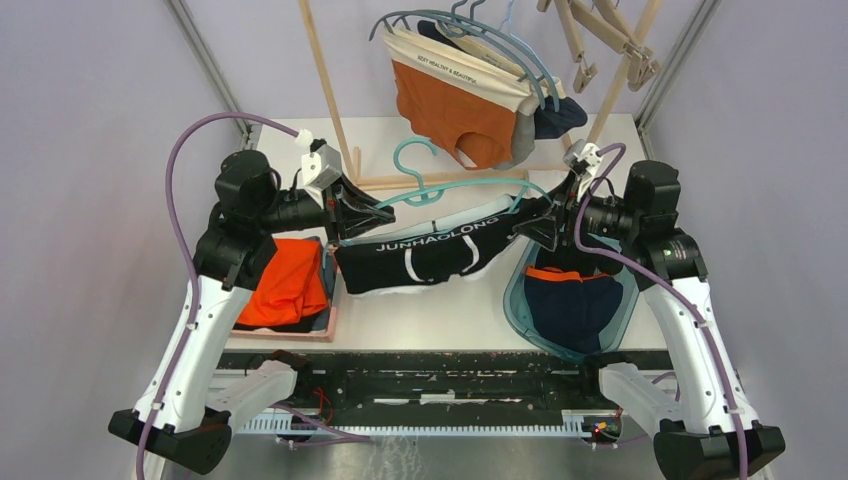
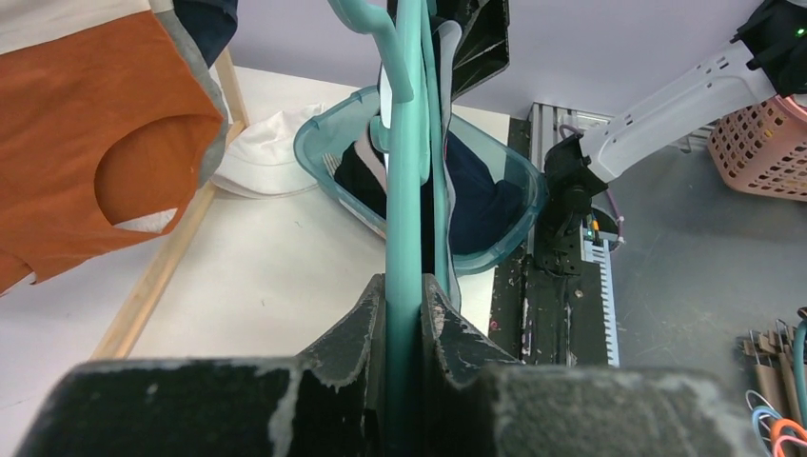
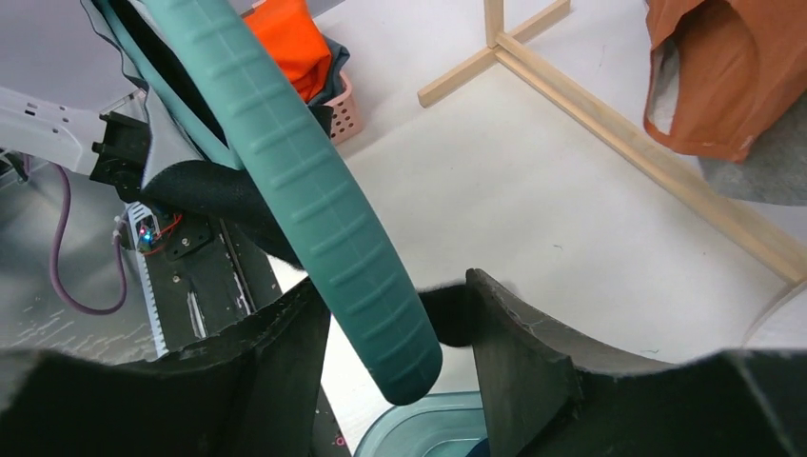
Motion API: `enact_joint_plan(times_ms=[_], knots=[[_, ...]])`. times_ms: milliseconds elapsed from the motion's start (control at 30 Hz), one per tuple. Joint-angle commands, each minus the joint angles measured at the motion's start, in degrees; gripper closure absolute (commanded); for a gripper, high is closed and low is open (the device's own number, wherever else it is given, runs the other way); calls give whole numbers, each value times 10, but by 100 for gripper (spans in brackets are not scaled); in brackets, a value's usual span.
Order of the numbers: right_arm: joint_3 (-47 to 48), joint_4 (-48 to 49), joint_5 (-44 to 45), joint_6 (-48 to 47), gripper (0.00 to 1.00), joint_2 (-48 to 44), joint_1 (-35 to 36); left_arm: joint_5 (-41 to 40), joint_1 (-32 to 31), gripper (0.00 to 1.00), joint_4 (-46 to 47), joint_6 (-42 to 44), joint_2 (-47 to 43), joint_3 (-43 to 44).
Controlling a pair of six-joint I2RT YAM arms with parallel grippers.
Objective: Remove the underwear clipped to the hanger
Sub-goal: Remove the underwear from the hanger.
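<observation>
A teal hanger (image 1: 455,186) is held level above the table, with black underwear (image 1: 425,262) with a white-lettered waistband hanging from it. My left gripper (image 1: 356,214) is shut on the hanger's left end; in the left wrist view the jaws (image 2: 403,284) pinch the teal bar (image 2: 403,171). My right gripper (image 1: 536,221) is at the hanger's right end. In the right wrist view it is open (image 3: 395,286), and the hanger's ribbed tip (image 3: 324,228) sits loose between the fingers, with black cloth (image 3: 205,190) behind. More underwear, orange and cream (image 1: 455,110), hangs on hangers at the back.
A teal bin (image 1: 520,300) at the right holds navy and orange garments. A pink tray (image 1: 325,325) at the left holds a folded bright-orange cloth (image 1: 285,285). A wooden rack (image 1: 330,90) stands at the back, and a white cloth (image 2: 266,157) lies by its foot.
</observation>
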Motion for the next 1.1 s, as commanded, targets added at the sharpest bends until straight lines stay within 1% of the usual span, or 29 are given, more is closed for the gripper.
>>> enact_joint_plan(times_ms=[0,167,233,333,433,633,733,933,1067], knots=[[24,28,-3,1,37,-11,-5,18,6,97,44,-43,-8,5],[47,-41,66,-64,34,-39,-7,-10,13,97,67,-81,-4,5],[48,-58,74,-84,33,-46,-8,-4,16,97,77,-95,0,3],[38,-50,35,-82,32,-45,-8,22,16,97,92,-111,4,-1],[38,-25,2,-56,32,-37,-8,37,17,97,101,-119,4,-5],[42,26,1,-5,33,-21,-8,62,17,97,101,-122,0,-6],[39,40,-4,6,35,-17,-8,66,18,97,103,-124,0,-7],[42,33,-57,-1,39,-25,-8,62,18,97,113,-132,3,-14],[47,16,-77,-11,44,-30,-11,51,21,97,115,-133,4,-16]])
